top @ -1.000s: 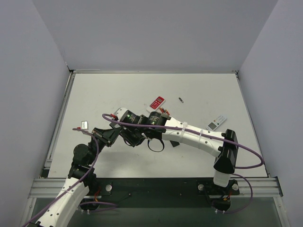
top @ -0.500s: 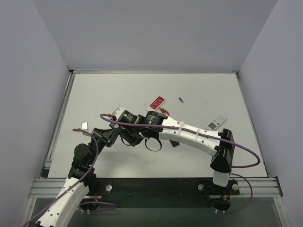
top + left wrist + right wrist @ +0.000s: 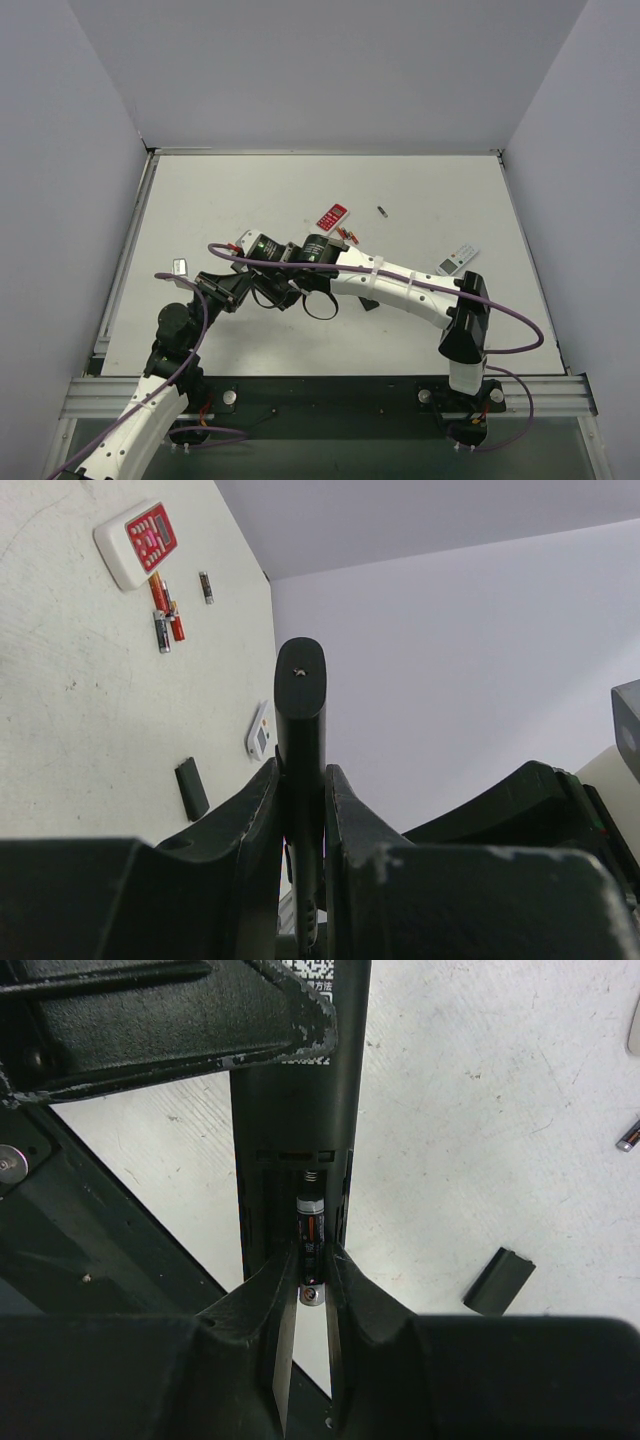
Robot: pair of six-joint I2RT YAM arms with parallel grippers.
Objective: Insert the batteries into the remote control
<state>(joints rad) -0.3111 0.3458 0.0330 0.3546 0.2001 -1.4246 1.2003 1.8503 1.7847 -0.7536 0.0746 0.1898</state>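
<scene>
My left gripper is shut on the long black remote control and holds it edge-on off the table. In the right wrist view the remote shows its open battery bay with a spring at the far end. My right gripper is shut on a battery that lies lengthwise in the bay, its near end sticking out. Two reddish batteries lie beside the red-and-white remote, and they also show in the top view. Both grippers meet at the table's middle-left.
The black battery cover lies on the table right of the remote and also shows in the top view. A lone dark battery lies further back. The small white-grey remote lies at the right. Walls enclose three sides.
Both grippers and the remote between them have hardly moved. The right arm's elbow has swung left. Both holds are unchanged.
</scene>
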